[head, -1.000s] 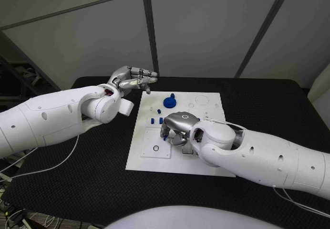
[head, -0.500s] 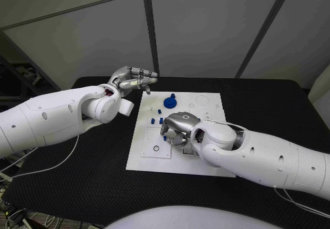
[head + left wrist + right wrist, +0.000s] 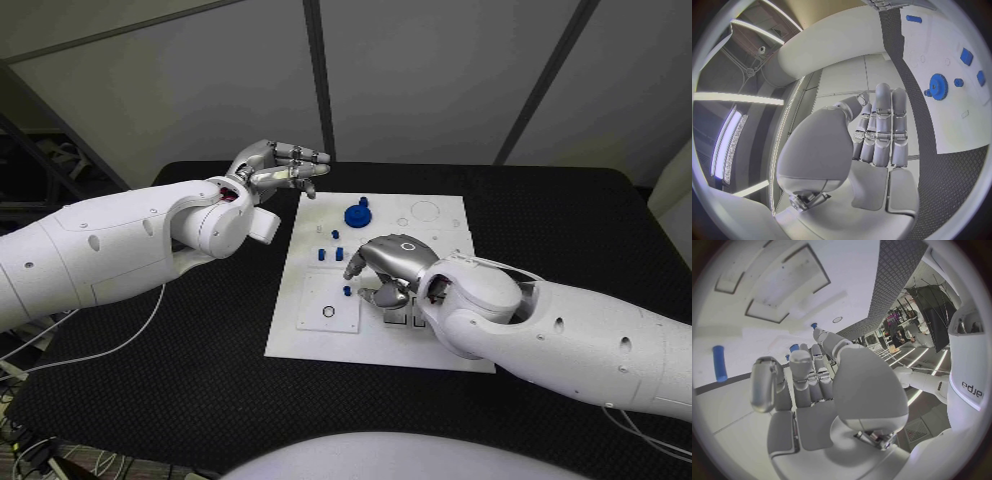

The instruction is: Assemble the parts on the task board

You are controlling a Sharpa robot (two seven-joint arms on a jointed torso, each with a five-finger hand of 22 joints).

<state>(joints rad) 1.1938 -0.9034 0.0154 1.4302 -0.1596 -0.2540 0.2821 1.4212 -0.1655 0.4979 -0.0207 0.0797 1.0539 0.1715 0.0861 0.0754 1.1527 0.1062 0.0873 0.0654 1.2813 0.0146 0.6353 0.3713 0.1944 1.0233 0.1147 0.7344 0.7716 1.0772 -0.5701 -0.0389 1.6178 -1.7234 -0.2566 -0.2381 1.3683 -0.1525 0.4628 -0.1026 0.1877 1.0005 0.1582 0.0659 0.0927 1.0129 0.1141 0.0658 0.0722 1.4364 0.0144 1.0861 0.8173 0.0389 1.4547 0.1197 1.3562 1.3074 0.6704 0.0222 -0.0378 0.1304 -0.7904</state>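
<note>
Right hand (image 3: pixel 387 268) fingers: curled low over the task board (image 3: pixel 433 345); whether they pinch anything, cannot tell.
Left hand (image 3: pixel 274 167) fingers: together, bent, holding nothing.
Parts: blue gear (image 3: pixel 356 213) beyond right fingertips, small pegs (image 3: pixel 320 254) beside them.
Progress: early; most parts look loose.

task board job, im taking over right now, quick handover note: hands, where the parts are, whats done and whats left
Left hand: raised beyond the task board's far left corner, fingers curled, holding nothing.
Right hand: low over the middle of the board, fingers curled down; whether it holds a part cannot be told.
Parts: blue gear on the far half of the board; small blue pieces beside the right hand.
Done: one small blue peg set on the near-left white plate.
Left: the loose pieces.
</note>
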